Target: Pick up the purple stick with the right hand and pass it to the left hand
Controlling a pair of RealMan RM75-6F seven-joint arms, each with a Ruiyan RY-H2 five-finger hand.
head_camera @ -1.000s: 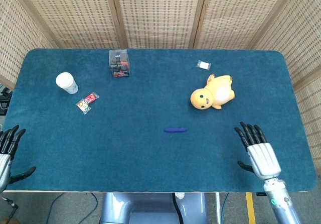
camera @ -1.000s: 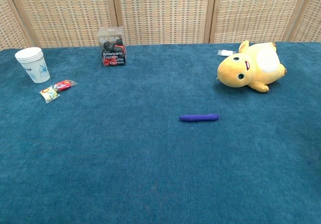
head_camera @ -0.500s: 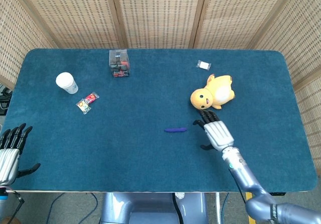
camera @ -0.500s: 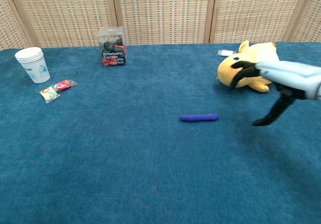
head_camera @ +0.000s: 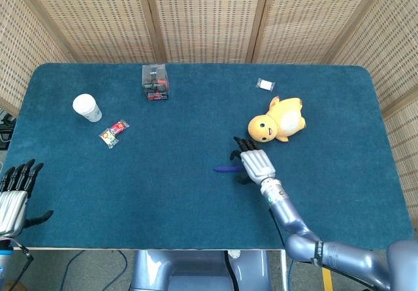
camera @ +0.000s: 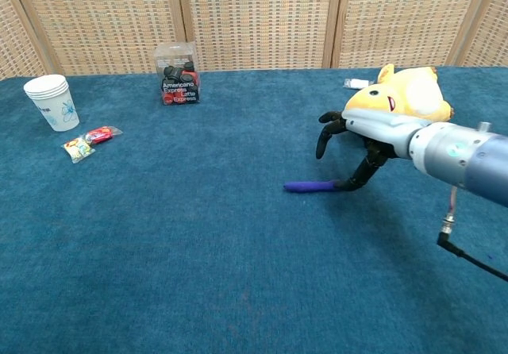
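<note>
A slim, rounded purple stick (camera: 314, 186) is seen lying flat on the napped blue cloth of the table (head_camera: 163, 193), in front of a plush yellow duck toy (head_camera: 277, 127). The right hand (camera: 353, 144) is arched over the stick's right end, fingers spread and curled downward, a dark fingertip (camera: 343, 185) touching it; nothing is gripped. The left hand (head_camera: 14, 196) is held open at the table's near left edge, fingers apart.

Stick (camera: 311, 186) left of right hand (camera: 359, 136)
</note>
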